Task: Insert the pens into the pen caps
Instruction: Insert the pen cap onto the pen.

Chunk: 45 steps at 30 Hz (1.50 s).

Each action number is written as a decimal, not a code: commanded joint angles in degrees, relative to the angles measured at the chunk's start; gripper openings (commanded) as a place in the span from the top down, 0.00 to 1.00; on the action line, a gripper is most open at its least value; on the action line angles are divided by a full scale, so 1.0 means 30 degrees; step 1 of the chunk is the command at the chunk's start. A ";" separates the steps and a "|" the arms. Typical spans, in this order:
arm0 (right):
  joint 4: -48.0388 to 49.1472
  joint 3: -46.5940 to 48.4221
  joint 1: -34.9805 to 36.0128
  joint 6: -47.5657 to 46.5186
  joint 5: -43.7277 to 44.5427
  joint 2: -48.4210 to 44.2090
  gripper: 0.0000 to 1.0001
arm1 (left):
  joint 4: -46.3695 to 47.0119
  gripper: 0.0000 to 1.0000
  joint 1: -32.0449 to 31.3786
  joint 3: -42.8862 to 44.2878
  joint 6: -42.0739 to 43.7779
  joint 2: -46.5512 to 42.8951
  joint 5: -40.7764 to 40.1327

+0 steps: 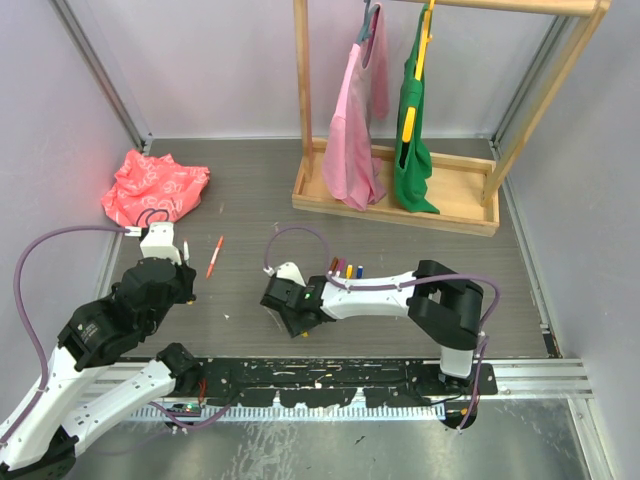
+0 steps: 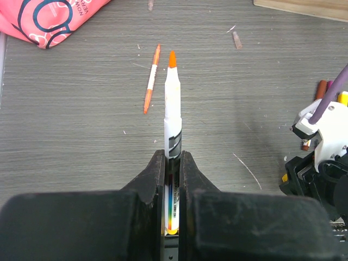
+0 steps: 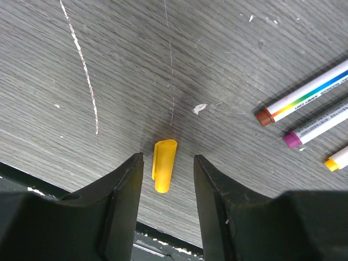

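The left claw [image 2: 173,159] is clamped on the tail of the orange-tipped pen [image 2: 172,103]. The pen juts straight out toward the far side with its bare nib leading. Held that way, the writing end is free, and it looks ready to be pushed into a cap.

The right claw [image 3: 167,159] hangs low over the desk [image 2: 81,136] with its jaws apart. They straddle the yellow cap [image 3: 164,173], with a gap showing on each side, so nothing is gripped. The cap lies flat on the desk near the arm bases, running along the gap between the jaws. It seems lined up so that closing would pinch its sides and leave one end exposed. Which end is the open mouth I cannot tell, nor whether this yellow cap belongs to the orange nib.

Counts:
- One pen is held.
- One capped orange pen [image 2: 151,80] lies loose on the desk, just left of the held nib and far of the left claw.
- A row of pens [image 1: 347,269] lies right of the right claw, with four coloured ends showing from above. The right wrist view catches three of them: the brown-ended pen [image 3: 304,99], the purple-ended pen [image 3: 321,126] and the yellow-ended pen [image 3: 338,159].

That makes six pens and one loose cap in view.

Far left sits a pink bag [image 1: 155,188], and far right a wooden rack [image 1: 400,205], both well apart from the work.
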 commanded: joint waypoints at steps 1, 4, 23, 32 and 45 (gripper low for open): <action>-0.0046 0.0839 0.0050 0.0494 -0.0374 0.0115 0.54 | 0.0832 1.00 0.0060 -0.0031 0.0354 -0.0032 -0.0251; -0.0159 0.0926 0.0072 0.0411 -0.0621 0.0390 0.59 | 0.0827 1.00 0.0053 -0.0045 0.0354 -0.0027 -0.0266; 0.1129 -0.1344 0.0248 0.1232 0.1398 -0.2423 1.00 | 0.2049 1.00 0.0072 -0.0586 0.0962 -0.0980 0.1021; 0.4202 -0.4578 0.0099 0.1791 0.3940 -0.8625 1.00 | 0.3801 1.00 0.0071 -0.1233 0.0964 -0.2901 0.4404; 1.0839 -0.7717 0.0073 0.1708 0.7325 -1.7126 1.00 | 0.7394 1.00 0.0072 -0.1992 -0.0838 -0.1683 1.1370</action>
